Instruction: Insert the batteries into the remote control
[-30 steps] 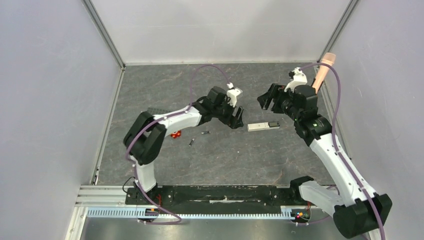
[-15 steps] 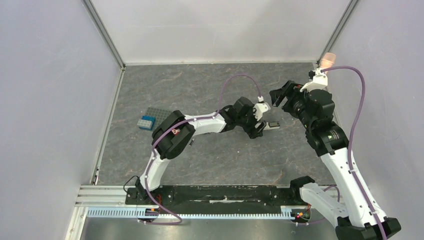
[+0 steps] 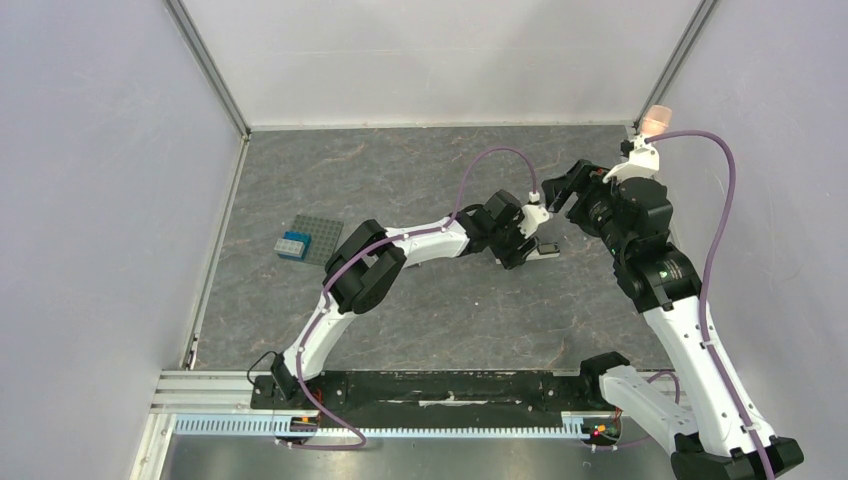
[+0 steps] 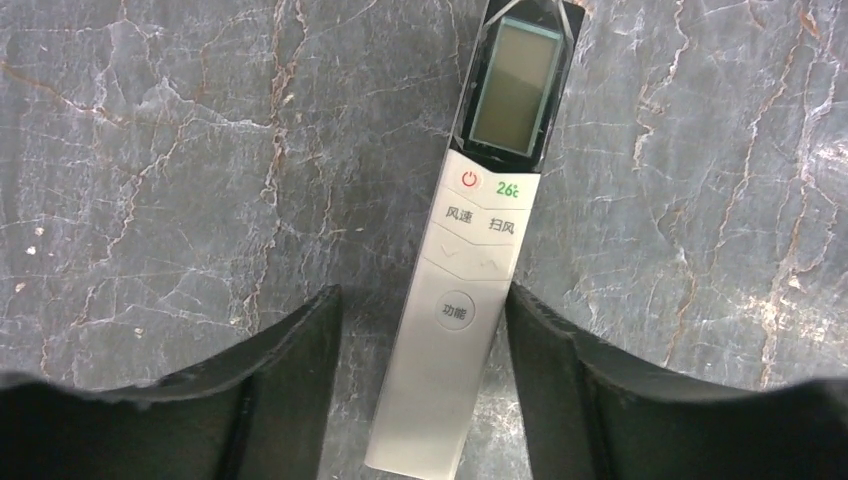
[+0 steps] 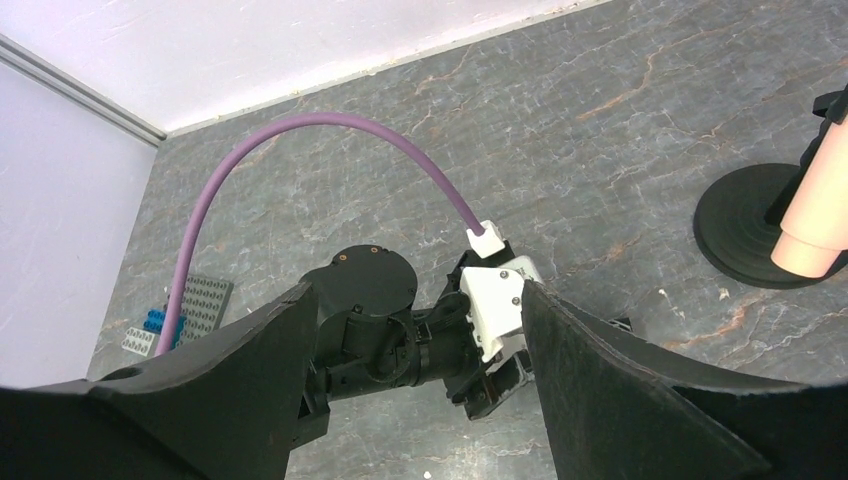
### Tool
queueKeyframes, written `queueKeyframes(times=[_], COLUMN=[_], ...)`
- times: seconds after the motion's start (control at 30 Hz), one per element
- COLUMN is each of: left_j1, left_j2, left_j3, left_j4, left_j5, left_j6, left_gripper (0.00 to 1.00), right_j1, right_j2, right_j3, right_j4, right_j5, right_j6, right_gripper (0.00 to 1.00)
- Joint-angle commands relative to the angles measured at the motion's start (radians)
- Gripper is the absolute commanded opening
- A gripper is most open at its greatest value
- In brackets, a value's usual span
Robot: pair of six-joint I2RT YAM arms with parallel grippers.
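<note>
The remote control (image 4: 470,280) is a slim white bar with a dark screen at its far end, lying flat on the grey marbled floor. In the top view only its screen end (image 3: 546,249) shows past my left gripper (image 3: 522,252). My left gripper (image 4: 425,300) is open and straddles the remote's button end. The right finger (image 4: 540,350) lies against the remote's edge, and the left finger (image 4: 300,350) stands a gap away. My right gripper (image 3: 558,187) hangs open just behind and above, looking down on the left wrist (image 5: 415,290). The batteries are hidden.
A grey studded plate (image 3: 318,236) with blue bricks (image 3: 290,245) lies at the left. A pink microphone (image 5: 815,220) on a black round base (image 5: 745,225) stands in the back right corner. White walls close in three sides.
My left arm has swung right across the floor and come down over the remote, and its fingers have narrowed a little. My right arm has drawn back to the right.
</note>
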Motion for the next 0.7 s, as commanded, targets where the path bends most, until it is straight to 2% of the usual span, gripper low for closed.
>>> queueKeyframes(times=[0.0,0.03,0.2,0.33,0.43,0.57,0.67], left_j1=[0.002,0.002,0.002,0.016,0.061,0.164,0.242], left_j2=[0.028,0.031,0.032,-0.008,-0.118,-0.324,-0.457], left_j3=[0.037,0.039,0.039,0.04,-0.028,-0.273,-0.425], left_j4=[-0.062,-0.068,-0.093,-0.119,-0.083,0.187,0.368], left_j5=[-0.017,-0.011,-0.001,0.005,0.078,0.234,0.298], left_j6=[0.026,0.026,0.012,-0.089,-0.271,-0.576,-0.771], left_gripper=[0.61,0.58,0.31,0.05,0.02,0.02,0.02], right_j1=[0.002,0.001,0.001,0.002,0.001,0.003,0.004], right_j2=[-0.009,-0.007,-0.008,0.001,0.046,0.091,0.097], right_j3=[0.035,0.036,0.036,0.046,0.065,0.039,-0.02], right_j4=[0.007,0.007,0.007,0.009,0.018,0.101,0.21], right_j5=[0.008,0.007,0.0,-0.036,-0.103,-0.251,-0.333], right_j6=[0.002,0.002,0.003,-0.002,-0.012,0.028,0.079], right_gripper=[0.77,0.77,0.77,0.77,0.75,0.74,0.74])
